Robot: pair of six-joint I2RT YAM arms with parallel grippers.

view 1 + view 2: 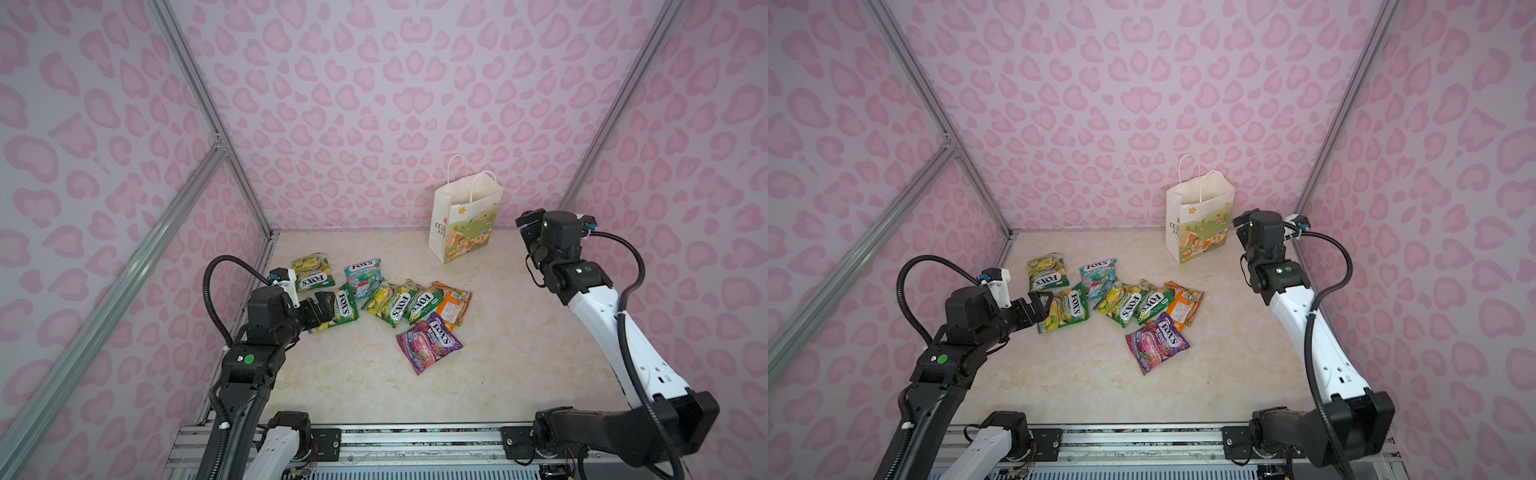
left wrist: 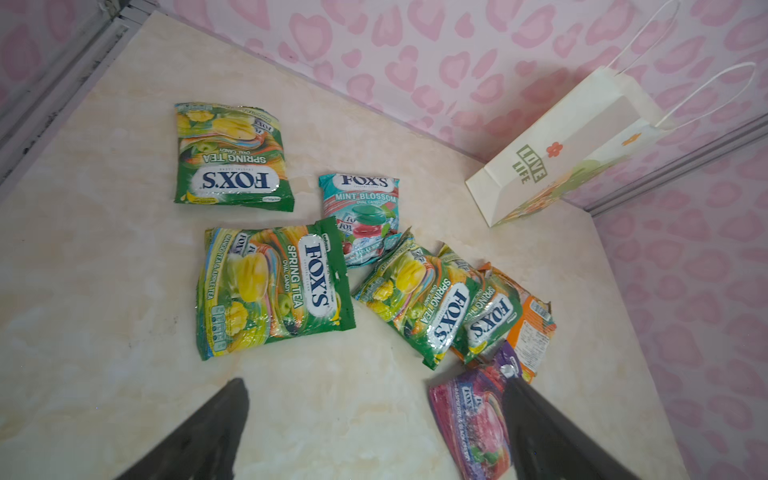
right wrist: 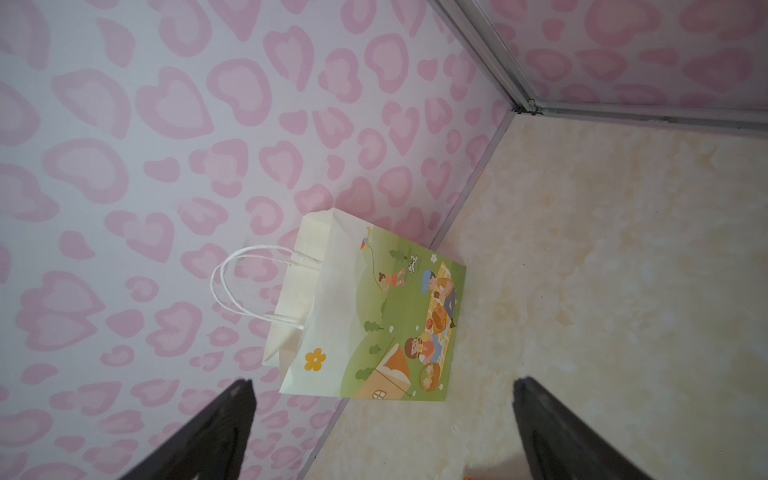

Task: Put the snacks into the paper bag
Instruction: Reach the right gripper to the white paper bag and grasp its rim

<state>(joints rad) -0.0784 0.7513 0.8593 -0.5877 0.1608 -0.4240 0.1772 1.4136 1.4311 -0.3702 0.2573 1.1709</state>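
Left wrist, left claw (image 2: 374,384) spread, snacks (image 2: 274,291) scattered, paper bag (image 2: 561,158) upright

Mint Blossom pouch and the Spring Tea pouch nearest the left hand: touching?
Touching. In the left wrist view, that Spring Tea pouch has one corner lying over the left edge of the Mint Blossom pouch, with no gap between them.

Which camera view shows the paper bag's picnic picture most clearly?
The right wrist view: the paper bag sits mid-frame and its picnic picture faces the camera. In both top views the bag is small and distant. The left wrist view shows mainly its LOVE LIFE side, the picture at a slant.
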